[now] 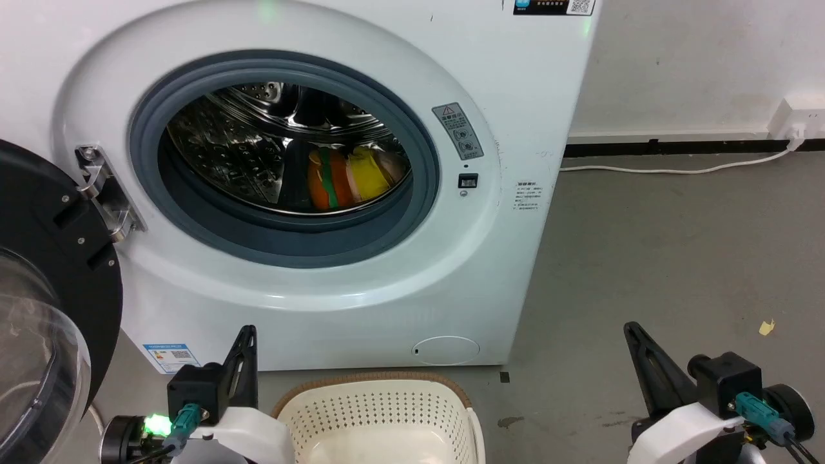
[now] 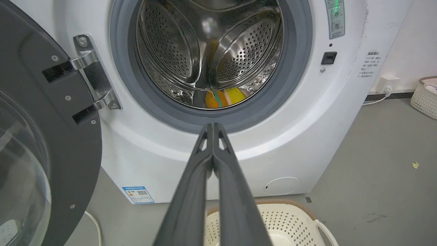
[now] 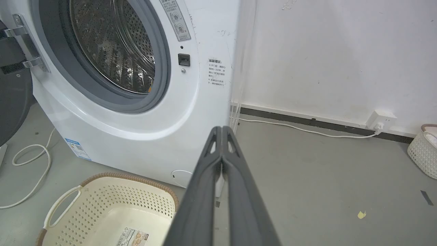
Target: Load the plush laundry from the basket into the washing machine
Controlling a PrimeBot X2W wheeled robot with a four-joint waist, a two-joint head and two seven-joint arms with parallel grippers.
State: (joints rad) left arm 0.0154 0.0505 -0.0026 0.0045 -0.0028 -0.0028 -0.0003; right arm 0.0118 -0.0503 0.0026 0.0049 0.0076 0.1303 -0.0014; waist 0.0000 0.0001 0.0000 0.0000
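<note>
Inside the drum [image 1: 245, 142] of the washer [image 1: 503, 258], the orange plush [image 1: 324, 180] and the yellow plush [image 1: 367, 173] lie side by side, touching, at the bottom. Door [image 1: 58, 245]: swung open at left. Basket [image 1: 380, 406]: on the floor just before the washer, between the two arms, with a label [image 3: 134, 237] on its inner bottom. Left gripper [image 2: 213, 127] and right gripper [image 3: 222, 130]: fingers pressed together, grasping nothing, flanking the basket.
</note>
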